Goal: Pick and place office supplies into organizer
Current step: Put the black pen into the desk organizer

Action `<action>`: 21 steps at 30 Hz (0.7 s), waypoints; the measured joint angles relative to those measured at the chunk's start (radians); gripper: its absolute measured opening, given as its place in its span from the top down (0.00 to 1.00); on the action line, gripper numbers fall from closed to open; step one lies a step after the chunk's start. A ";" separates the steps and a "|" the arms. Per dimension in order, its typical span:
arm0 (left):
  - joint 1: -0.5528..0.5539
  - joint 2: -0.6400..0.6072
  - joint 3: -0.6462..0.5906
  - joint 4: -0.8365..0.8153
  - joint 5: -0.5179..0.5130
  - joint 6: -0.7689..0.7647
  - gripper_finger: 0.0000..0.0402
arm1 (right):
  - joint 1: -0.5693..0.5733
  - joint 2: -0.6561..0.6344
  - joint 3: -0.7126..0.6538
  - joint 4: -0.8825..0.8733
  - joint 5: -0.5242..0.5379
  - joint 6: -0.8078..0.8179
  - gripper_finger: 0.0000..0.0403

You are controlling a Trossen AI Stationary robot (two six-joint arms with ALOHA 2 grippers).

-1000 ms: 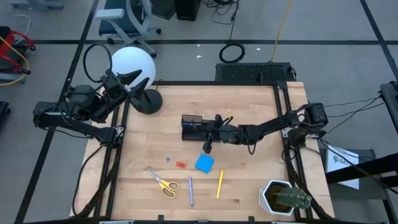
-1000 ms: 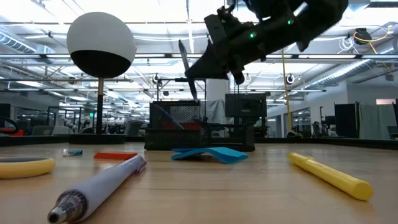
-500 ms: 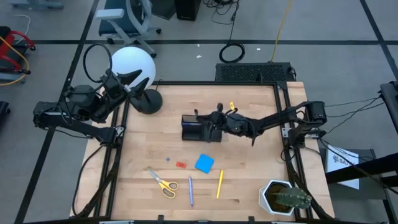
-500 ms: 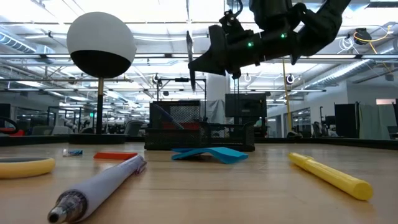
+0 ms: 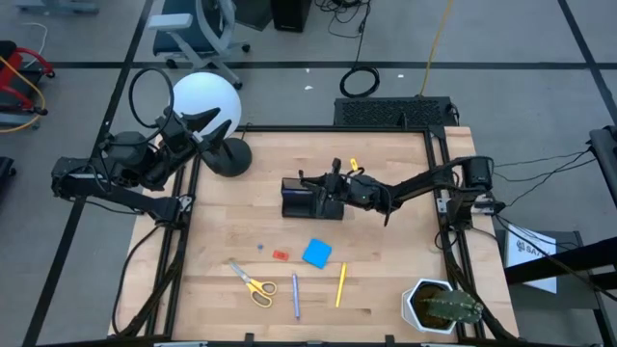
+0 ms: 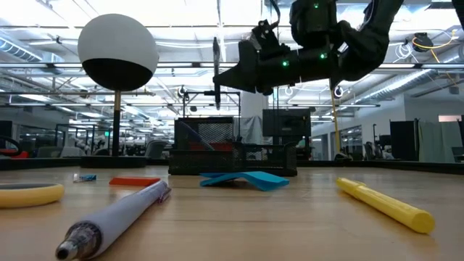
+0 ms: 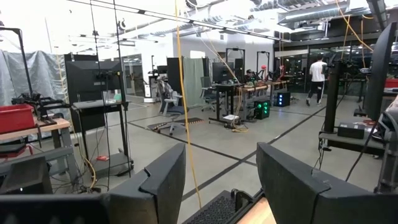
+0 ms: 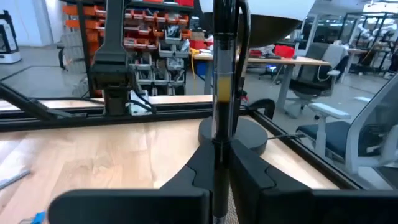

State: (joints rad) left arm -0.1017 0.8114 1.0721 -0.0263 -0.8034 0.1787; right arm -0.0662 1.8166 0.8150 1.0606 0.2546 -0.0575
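Observation:
My right gripper hovers over the black organizer and is shut on a slim black pen that stands upright above the organizer's taller mesh section. On the table nearer the front lie yellow-handled scissors, a blue square pad, a red piece, a blue pin, a blue pen and a yellow pen. My left gripper waits open at the table's far left corner. My right gripper pinches the black pen's shaft between its two fingers. The fingers come level from the table's right side and lie across the pen. The pen stands upright, lifted clear, its lower end just above the organizer.
A lamp with a white globe and round black base stands at the far left, beside my left arm. A white potted cactus stands at the near right corner. Bare wood lies right of the loose items.
My right gripper has carried the black pen toward the table's far edge and slightly up, still above the organizer. The pen has turned from tilted to upright.

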 joint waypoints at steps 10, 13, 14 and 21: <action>0.000 0.000 0.000 0.000 0.000 0.000 0.50 | 0.000 0.014 0.000 0.020 0.001 0.012 0.94; 0.000 0.000 0.000 0.000 0.000 0.000 0.50 | 0.000 0.014 0.000 0.020 0.005 0.015 0.92; 0.000 0.000 0.000 0.000 0.000 0.000 0.50 | 0.000 0.014 0.000 0.020 0.006 0.015 0.91; 0.000 0.000 0.000 0.000 0.000 0.000 0.50 | 0.000 0.014 0.000 0.020 0.008 0.012 0.79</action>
State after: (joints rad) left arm -0.1017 0.8114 1.0721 -0.0261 -0.8036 0.1787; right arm -0.0666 1.8305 0.8146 1.0809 0.2623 -0.0452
